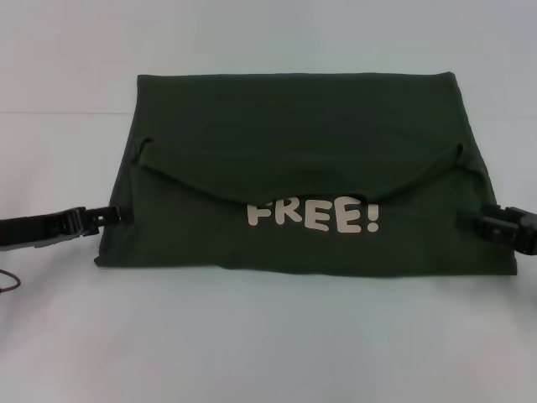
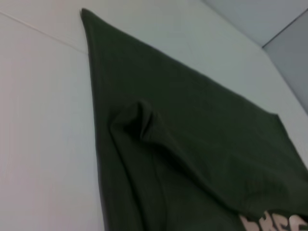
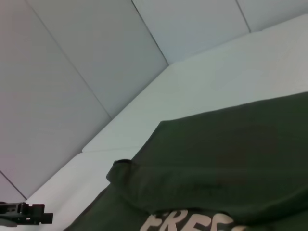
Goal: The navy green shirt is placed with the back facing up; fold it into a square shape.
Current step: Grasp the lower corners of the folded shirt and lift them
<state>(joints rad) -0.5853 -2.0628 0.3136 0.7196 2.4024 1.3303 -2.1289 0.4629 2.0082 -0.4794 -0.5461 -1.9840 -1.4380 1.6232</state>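
The navy green shirt (image 1: 294, 126) lies on the white table (image 1: 268, 344) as a wide folded band. Its far part is folded toward me, and the sagging edge covers the tops of the pale pink letters "FREE!" (image 1: 312, 217). My left gripper (image 1: 113, 216) is low at the shirt's left edge, touching or nearly touching the cloth. My right gripper (image 1: 471, 220) is well above the table at the right edge, its tip over the cloth. The left wrist view shows the folded flap (image 2: 192, 144) and a small raised crease. The right wrist view shows the shirt (image 3: 231, 159) and the left gripper (image 3: 29, 213) far off.
The white table extends all around the shirt, with a pale wall (image 1: 268, 34) behind it. A thin dark cable (image 1: 8, 281) hangs by my left arm at the left edge. Panel seams of the wall show in the right wrist view (image 3: 72, 72).
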